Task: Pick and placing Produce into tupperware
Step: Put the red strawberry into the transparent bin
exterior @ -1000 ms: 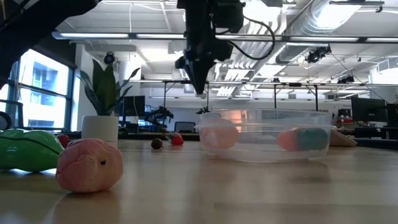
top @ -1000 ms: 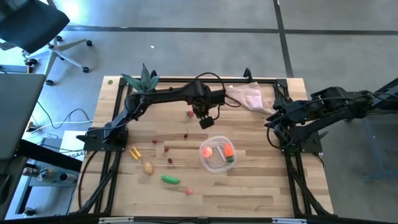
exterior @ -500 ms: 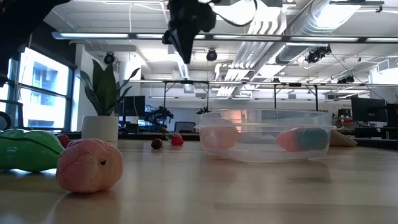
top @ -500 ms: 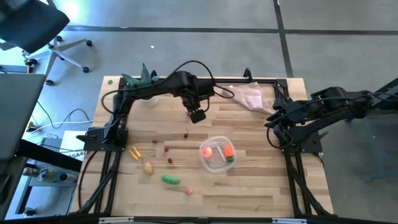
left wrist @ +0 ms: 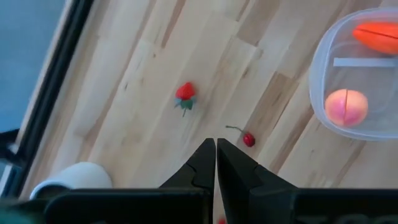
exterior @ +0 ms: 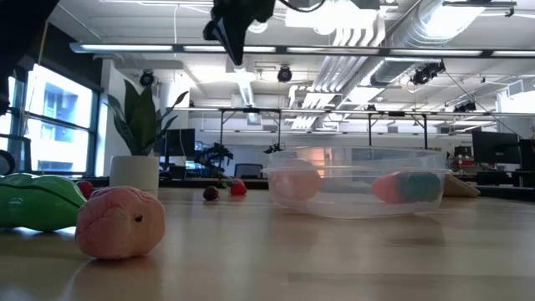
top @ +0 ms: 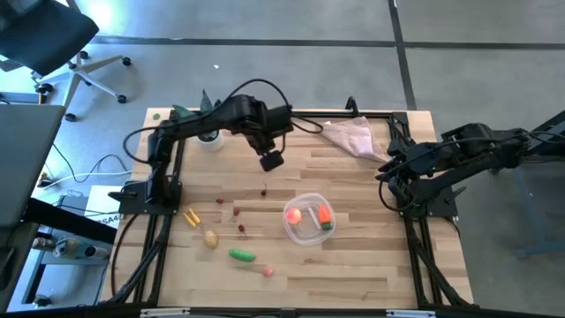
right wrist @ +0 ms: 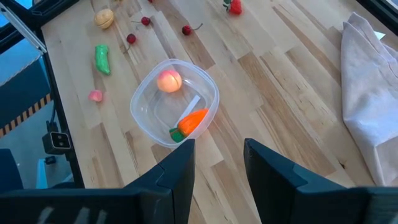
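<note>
While the left end effector (top: 272, 161) hangs clenched and empty above the desk (top: 371, 265), a strawberry (left wrist: 185, 93) and a cherry (left wrist: 249, 139) lie below it. Near them the tupperware (top: 309, 218) holds a peach-coloured piece (top: 294, 215) and an orange carrot (top: 324, 214). Well apart on the desk lie a green pod (top: 242, 254), a potato (top: 211, 238) and yellow pieces (top: 191, 216). A potted plant (top: 205, 119) and a pinkish cloth (top: 351, 137) sit at the far edge. At the right edge waits the right end effector (right wrist: 216, 163), released, nothing blocking the tub.

An open office-lab: exposed ceiling ducts (exterior: 393, 38), monitor-lined desks (exterior: 493, 150), an office chair (top: 53, 40) on concrete floor.
</note>
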Controlling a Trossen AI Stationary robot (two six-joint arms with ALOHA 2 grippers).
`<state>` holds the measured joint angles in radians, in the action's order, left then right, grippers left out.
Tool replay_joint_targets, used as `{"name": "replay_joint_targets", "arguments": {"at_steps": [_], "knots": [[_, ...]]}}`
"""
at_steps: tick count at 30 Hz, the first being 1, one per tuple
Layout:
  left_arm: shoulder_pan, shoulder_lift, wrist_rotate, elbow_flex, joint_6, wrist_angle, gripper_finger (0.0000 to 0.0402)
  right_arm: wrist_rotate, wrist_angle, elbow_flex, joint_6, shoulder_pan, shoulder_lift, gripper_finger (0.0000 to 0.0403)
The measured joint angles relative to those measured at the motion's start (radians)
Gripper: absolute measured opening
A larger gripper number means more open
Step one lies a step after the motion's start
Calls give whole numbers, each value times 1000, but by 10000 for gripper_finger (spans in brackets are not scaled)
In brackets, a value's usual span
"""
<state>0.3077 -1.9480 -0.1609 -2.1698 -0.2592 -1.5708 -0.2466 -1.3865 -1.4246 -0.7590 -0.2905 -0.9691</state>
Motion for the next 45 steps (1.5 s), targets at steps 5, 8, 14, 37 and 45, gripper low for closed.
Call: {"name": "replay_joint_targets", "arguments": {"at_steps": [5,8,14,37,45], "knots": [[-3,125,-86,191,-103,24,8,0,0,0,0,0,0,130],[-6,221,-76,417,-138,199,8,0,0,0,0,0,0,130],[22,305,95,688,-63,602,8,0,0,0,0,0,0,130],[177,-12,194,548,297,558,8,0,0,0,0,0,0,130],[167,-106,145,442,330,484,43,0,0,0,0,0,0,130]]}}
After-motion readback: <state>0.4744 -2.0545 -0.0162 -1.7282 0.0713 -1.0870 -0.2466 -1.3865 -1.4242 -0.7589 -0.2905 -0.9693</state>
